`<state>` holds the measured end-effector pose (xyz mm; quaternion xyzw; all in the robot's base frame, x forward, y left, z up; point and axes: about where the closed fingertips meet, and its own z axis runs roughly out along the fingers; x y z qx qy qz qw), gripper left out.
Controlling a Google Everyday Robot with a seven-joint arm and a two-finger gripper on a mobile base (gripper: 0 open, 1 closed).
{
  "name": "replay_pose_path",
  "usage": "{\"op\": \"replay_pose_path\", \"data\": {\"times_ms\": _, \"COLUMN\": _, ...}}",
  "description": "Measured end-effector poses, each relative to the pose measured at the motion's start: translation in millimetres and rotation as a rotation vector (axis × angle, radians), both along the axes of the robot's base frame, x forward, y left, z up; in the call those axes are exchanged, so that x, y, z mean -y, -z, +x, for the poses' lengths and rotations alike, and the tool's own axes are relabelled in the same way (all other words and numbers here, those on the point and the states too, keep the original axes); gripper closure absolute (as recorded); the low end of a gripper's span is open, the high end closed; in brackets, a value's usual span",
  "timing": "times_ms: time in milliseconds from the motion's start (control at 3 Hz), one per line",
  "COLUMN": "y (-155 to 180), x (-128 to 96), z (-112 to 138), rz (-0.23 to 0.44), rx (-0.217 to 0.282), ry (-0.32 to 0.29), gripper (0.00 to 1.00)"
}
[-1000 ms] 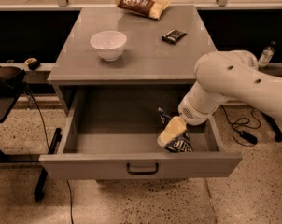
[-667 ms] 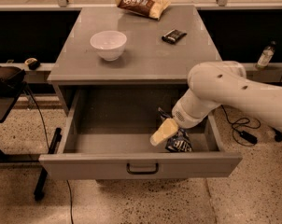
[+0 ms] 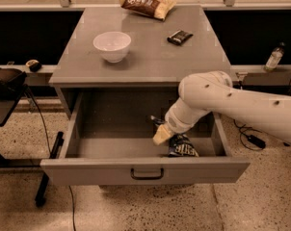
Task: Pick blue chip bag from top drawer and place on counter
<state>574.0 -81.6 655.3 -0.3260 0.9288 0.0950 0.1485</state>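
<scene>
The top drawer [image 3: 145,170] is pulled open, its dark handle facing me. The blue chip bag [image 3: 184,148] lies crumpled on the drawer floor at the front right, against the front panel. My white arm reaches in from the right, and my gripper [image 3: 161,135] hangs low inside the drawer, at the bag's middle, just in front of its upper end. The arm hides part of the bag. The counter [image 3: 150,52] is the grey cabinet top above the drawer.
On the counter stand a white bowl [image 3: 112,45] at the left, a small black packet [image 3: 179,36] at the right and a brown and tan chip bag [image 3: 145,1] at the back. A bottle [image 3: 273,57] stands on a shelf at the far right.
My gripper has moved a little to the left inside the drawer, along with the arm. The blue chip bag's upper end has shifted a little to the left.
</scene>
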Motion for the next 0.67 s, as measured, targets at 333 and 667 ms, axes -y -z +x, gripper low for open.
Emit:
{"op": "replay_pose_path", "data": {"times_ms": 333, "y": -14, "x": 2, "z": 3, "rz": 0.039, "rx": 0.022, "ry": -0.080, "gripper": 0.63}}
{"op": "replay_pose_path", "data": {"times_ms": 667, "y": -42, "x": 26, "z": -3, "rz": 0.108, "rx": 0.010, "ry": -0.148, "gripper": 0.86}}
